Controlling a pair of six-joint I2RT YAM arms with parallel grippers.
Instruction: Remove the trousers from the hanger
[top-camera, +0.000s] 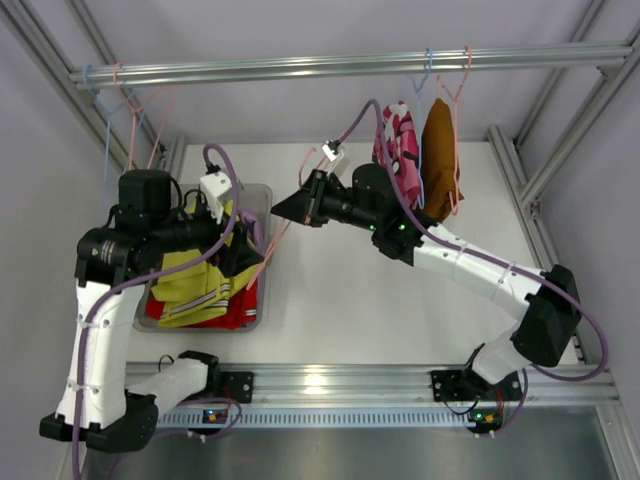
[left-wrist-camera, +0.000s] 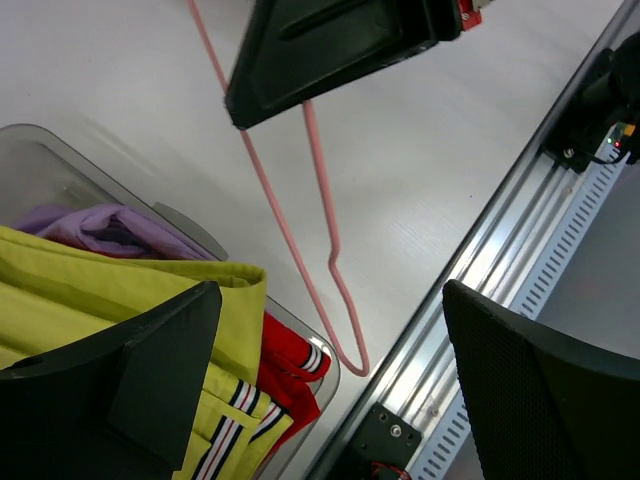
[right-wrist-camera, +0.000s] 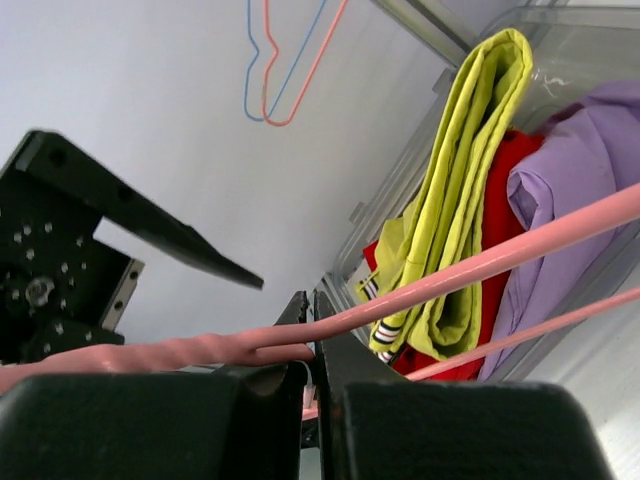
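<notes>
The yellow-green trousers (top-camera: 195, 285) lie folded in a clear bin (top-camera: 256, 188) on top of the red trousers (top-camera: 236, 312). The left wrist view shows the yellow-green (left-wrist-camera: 120, 290), the red (left-wrist-camera: 290, 370) and the lilac trousers (left-wrist-camera: 100, 225) in the bin. My left gripper (top-camera: 237, 256) is open and empty high over the bin's right side. My right gripper (top-camera: 290, 207) is shut on a bare pink wire hanger (top-camera: 282, 234) and holds it above the table, right of the bin. In the right wrist view the jaws (right-wrist-camera: 312, 330) pinch the hanger's wire (right-wrist-camera: 480, 268).
On the overhead rail (top-camera: 330, 65) at the back right hang a red-and-white patterned garment (top-camera: 398, 145) and a brown garment (top-camera: 438, 150). Bare hangers (top-camera: 130, 110) hang at the rail's left end. An aluminium rail (top-camera: 340, 380) borders the table's near edge.
</notes>
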